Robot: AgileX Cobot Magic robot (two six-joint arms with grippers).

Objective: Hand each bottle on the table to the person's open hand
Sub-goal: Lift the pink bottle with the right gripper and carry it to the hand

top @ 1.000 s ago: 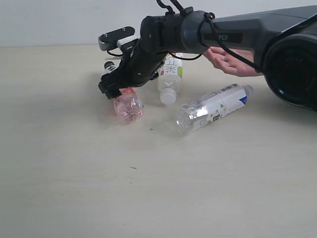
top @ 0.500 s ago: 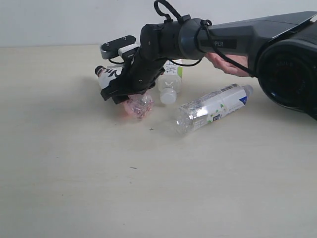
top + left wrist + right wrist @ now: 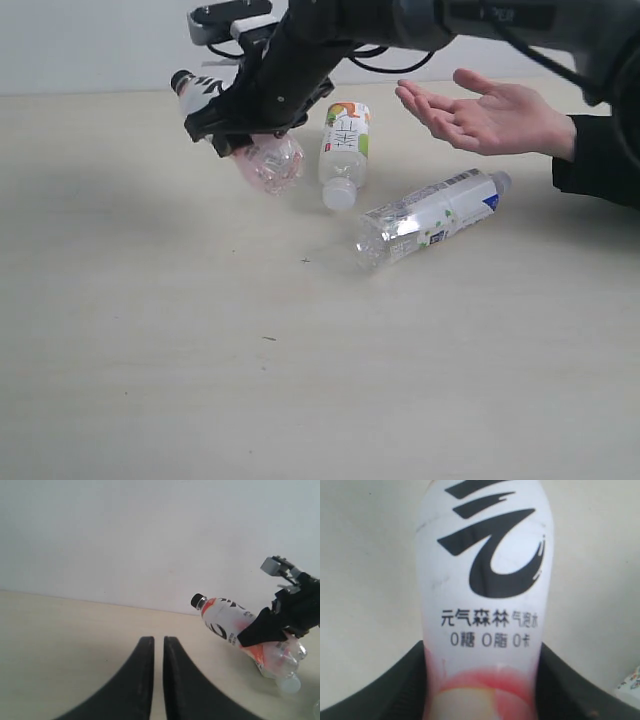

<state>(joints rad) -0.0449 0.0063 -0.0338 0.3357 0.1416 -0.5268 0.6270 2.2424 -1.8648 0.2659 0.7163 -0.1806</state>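
Note:
My right gripper (image 3: pixel 245 122) is shut on the pink-label bottle (image 3: pixel 265 160) and holds it tilted above the table (image 3: pixel 150 350), black cap up and to the left. In the right wrist view the bottle (image 3: pixel 485 580) fills the space between the jaws of the right gripper (image 3: pixel 485 680). The white-green label bottle (image 3: pixel 343 148) and the white-blue label bottle (image 3: pixel 430 215) lie on the table. The person's open hand (image 3: pixel 485 115) waits palm up at the right. The lime-label bottle is out of view. My left gripper (image 3: pixel 157 641) is shut and holds nothing, well away from the lifted bottle (image 3: pixel 225 622).
A pale wall runs behind the table's far edge. The person's black sleeve (image 3: pixel 600 160) rests at the right edge. My right arm (image 3: pixel 470 15) crosses the top of the exterior view.
My right gripper has closed on the pink-label bottle and lifted it off the table, up and to the left. My arm has risen, uncovering the person's hand.

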